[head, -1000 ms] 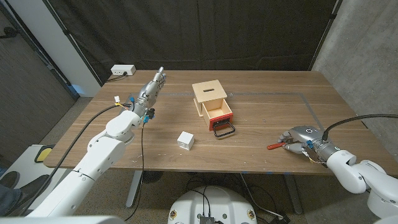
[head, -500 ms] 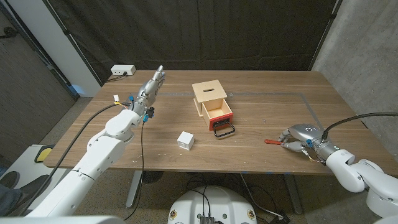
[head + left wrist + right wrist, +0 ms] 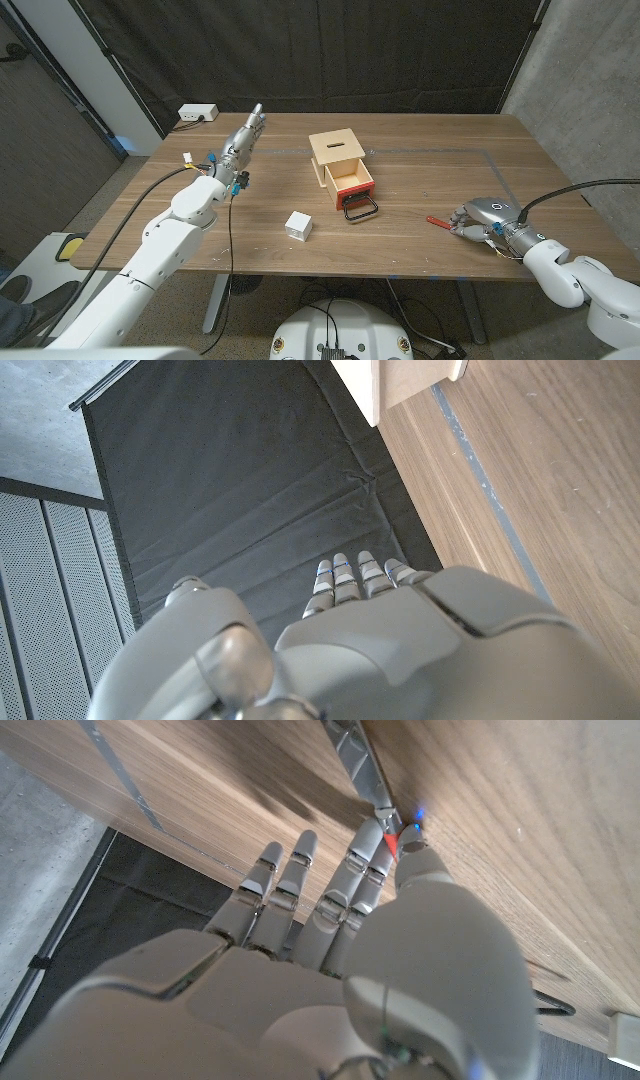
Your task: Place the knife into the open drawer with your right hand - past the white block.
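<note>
The knife [image 3: 436,219] has a red handle and a grey blade [image 3: 357,762]. My right hand [image 3: 478,220] pinches it between thumb and fingers near the table's front right, and the knife pokes out toward the middle. The wooden box [image 3: 336,149] stands mid-table with its red drawer [image 3: 351,184] pulled open toward me, its black handle [image 3: 361,209] in front. The white block [image 3: 299,225] sits left of the drawer, nearer the front edge. My left hand [image 3: 245,136] is held out over the far left of the table, fingers straight and holding nothing.
A white power strip [image 3: 198,113] lies at the table's far left corner. Grey tape lines [image 3: 497,178] mark the wood on the right side. A corner of the wooden box [image 3: 412,382] shows in the left wrist view, beyond my left hand [image 3: 380,650].
My right hand has carried the knife a little away from the front edge, toward the table's far side. The left arm, box and block have not moved.
</note>
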Controlling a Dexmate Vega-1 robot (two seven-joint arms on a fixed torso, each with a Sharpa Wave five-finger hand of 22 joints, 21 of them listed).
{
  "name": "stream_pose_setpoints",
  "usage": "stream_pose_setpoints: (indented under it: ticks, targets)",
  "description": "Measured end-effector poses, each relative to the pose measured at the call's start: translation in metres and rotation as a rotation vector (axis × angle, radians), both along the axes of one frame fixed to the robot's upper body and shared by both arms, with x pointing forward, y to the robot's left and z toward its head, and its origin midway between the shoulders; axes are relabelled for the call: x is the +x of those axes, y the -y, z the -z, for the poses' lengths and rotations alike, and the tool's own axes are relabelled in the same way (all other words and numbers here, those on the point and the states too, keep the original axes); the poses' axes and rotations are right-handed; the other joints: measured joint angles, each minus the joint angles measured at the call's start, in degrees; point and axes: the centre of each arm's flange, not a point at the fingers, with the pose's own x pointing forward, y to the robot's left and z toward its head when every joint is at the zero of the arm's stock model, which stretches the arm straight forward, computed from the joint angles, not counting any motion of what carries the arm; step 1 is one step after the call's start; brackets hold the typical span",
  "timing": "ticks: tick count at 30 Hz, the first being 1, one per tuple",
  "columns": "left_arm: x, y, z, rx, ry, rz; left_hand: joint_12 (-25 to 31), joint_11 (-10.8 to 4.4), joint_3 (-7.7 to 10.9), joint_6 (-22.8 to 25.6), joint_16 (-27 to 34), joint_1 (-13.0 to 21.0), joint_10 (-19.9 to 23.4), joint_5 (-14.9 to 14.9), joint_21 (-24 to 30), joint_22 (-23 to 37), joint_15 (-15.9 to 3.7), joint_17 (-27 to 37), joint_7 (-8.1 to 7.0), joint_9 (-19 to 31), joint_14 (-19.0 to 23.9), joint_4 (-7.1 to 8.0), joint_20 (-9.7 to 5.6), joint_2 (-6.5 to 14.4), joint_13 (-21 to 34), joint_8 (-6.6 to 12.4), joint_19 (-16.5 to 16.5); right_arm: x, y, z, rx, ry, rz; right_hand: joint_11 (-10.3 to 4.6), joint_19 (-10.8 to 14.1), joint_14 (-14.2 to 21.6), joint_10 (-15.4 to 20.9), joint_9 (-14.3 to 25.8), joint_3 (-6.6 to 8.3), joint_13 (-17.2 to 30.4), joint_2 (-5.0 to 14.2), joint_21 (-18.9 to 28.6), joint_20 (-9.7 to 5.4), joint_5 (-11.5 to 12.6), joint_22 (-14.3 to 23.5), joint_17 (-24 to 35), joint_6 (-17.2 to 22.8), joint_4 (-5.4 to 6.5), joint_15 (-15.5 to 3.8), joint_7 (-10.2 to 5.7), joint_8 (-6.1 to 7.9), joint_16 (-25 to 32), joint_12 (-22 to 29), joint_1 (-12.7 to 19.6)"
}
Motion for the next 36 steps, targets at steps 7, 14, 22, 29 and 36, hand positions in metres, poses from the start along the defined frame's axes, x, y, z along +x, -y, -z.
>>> stream_pose_setpoints:
  ticks: [7,14,22,29,36]
  targets:
    - [0.002,0.001,0.004,-0.007,-0.004,0.002,0.0,0.0,0.0,0.0,0.0,0.0,0.0,0.0,0.0,0.0,0.0,0.0,0.0,0.0,0.0,0.0,0.0,0.0,0.0,0.0,0.0,-0.006,-0.002,-0.012,0.001,0.024,-0.007,0.1,0.0,1.03,0.51,0.0,0.0,0.39,0.0,0.0,0.0,0.0,0.0,0.3,0.09,0.0,-0.25,0.1,0.0,0.28,0.04,0.01]
    - [0.004,0.002,0.007,-0.013,-0.008,0.006,0.0,0.0,0.01,0.0,0.0,0.0,0.0,0.0,0.0,0.0,0.31,0.0,0.0,0.0,-0.31,0.0,0.0,0.0,0.0,0.0,0.01,-0.013,-0.008,-0.024,0.0,0.043,-0.015,0.01,0.0,1.92,1.03,0.0,-0.01,1.04,-0.44,0.0,0.01,-0.02,0.0,0.29,0.5,-0.01,-0.52,0.5,2.01,0.28,0.7,0.74]
    - [0.007,0.002,0.008,-0.018,-0.01,0.011,0.0,0.0,0.01,0.0,0.0,0.0,0.0,0.0,0.0,-0.01,0.31,0.0,0.0,0.0,-0.31,0.0,0.01,0.0,0.0,0.0,0.01,-0.02,-0.017,-0.042,-0.018,0.073,-0.017,0.03,0.0,2.09,1.2,0.0,-0.01,1.48,-0.42,0.0,0.01,-0.06,-0.01,0.29,0.49,-0.01,-0.68,0.49,2.08,0.27,0.99,0.73]
    - [0.008,0.002,0.009,-0.017,-0.009,0.016,0.0,0.0,-0.24,0.0,0.0,-0.01,0.0,0.0,0.0,0.0,0.31,0.0,0.0,0.0,-0.3,0.25,0.01,-0.01,0.0,0.0,0.02,-0.026,-0.023,-0.054,-0.033,0.103,-0.024,0.13,-0.22,2.13,1.09,-0.4,-0.15,1.52,1.7,0.0,0.23,-0.12,-0.01,0.29,0.44,-0.18,-0.73,0.46,1.97,0.27,1.02,2.81]
    - [0.007,0.002,0.008,-0.017,-0.005,0.022,0.0,0.0,-0.24,0.0,0.0,-0.01,0.0,0.0,0.0,-0.01,0.31,0.0,0.0,0.0,-0.3,0.24,0.01,-0.01,0.0,0.0,0.02,-0.031,-0.031,-0.067,-0.039,0.139,-0.037,0.13,-0.22,2.13,1.09,-0.4,-0.4,1.72,1.75,0.0,0.23,-0.12,-0.01,0.21,0.44,0.07,-0.73,0.46,1.89,0.27,1.02,2.76]
